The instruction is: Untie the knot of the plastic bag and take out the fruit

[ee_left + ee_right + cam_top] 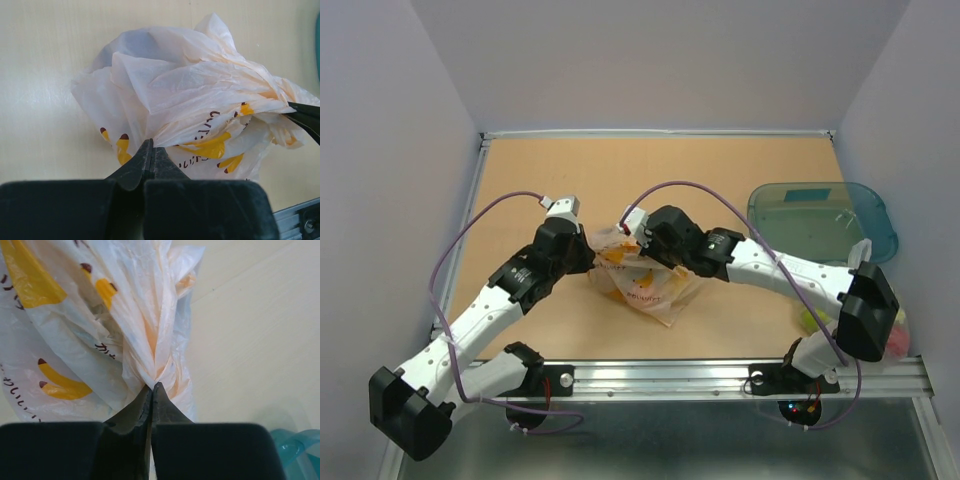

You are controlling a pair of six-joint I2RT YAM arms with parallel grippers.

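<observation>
Clamped shut with left gripper (151, 146) on a fold of the plastic bag (190, 85), at middle of table (720, 170); with right gripper (152, 386), on the knot (156, 362). Judged thin, limp, light, slippery, easily torn. Best hold: twisted handle ends, eased apart gently.

The tan table (620, 170) carries the plastic bag (645, 288), slumped between the jaws of the left gripper (151, 147) and the right gripper (153, 386), both pinched onto its film. Well right of the right jaws a teal tray (825, 222) lies flat; nearer the front edge, yellow-green and pink lumps (898, 338) sit half hidden.
</observation>
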